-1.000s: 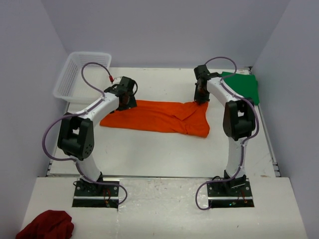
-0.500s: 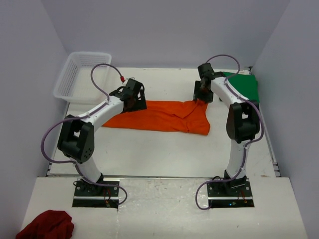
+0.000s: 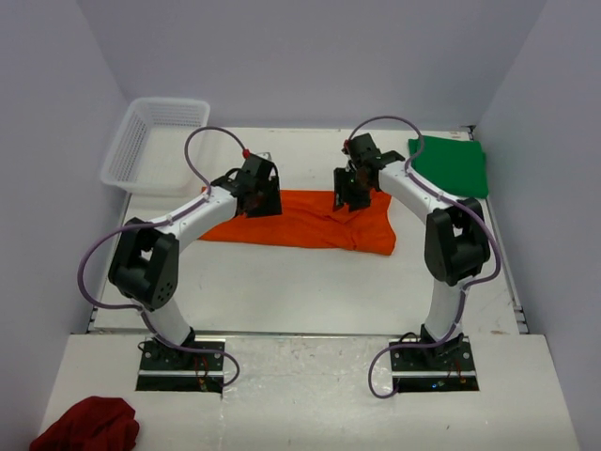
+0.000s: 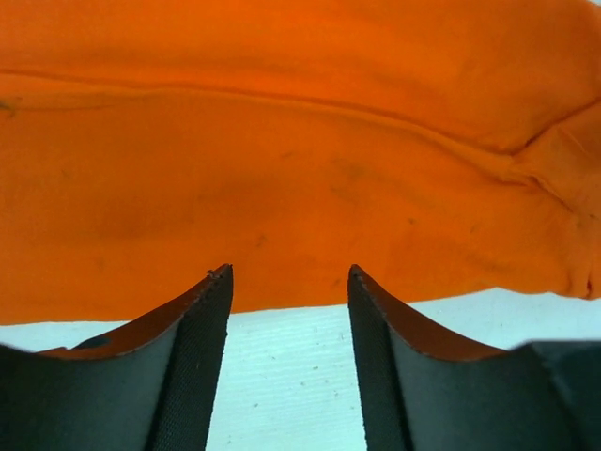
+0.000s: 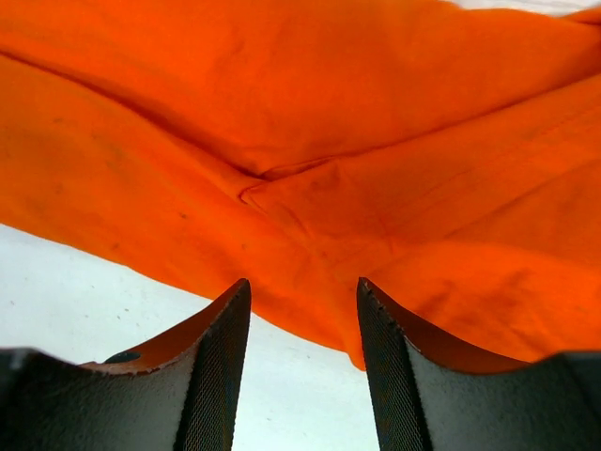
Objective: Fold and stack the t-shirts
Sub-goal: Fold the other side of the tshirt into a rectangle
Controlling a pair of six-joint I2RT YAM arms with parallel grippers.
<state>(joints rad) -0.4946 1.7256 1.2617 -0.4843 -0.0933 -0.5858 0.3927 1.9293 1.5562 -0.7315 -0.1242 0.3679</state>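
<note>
Open tabletop point(image 3: 282, 282) nearside (basket point(image 3: 127, 150) far left)

Your left arm point(image 3: 192, 214) rises from its base to a bent elbow, then stretches forward and to the right, with the left hand point(image 3: 257, 191) pointing down. Its fingers point(image 4: 192, 366) stand apart with nothing between them. Your right arm point(image 3: 449, 246) climbs straight up from its base, then angles forward and to the left. The right hand point(image 3: 355, 188) also points down, facing the left one from nearby. Its fingers point(image 5: 211, 376) are parted too, and they grip nothing.
</note>
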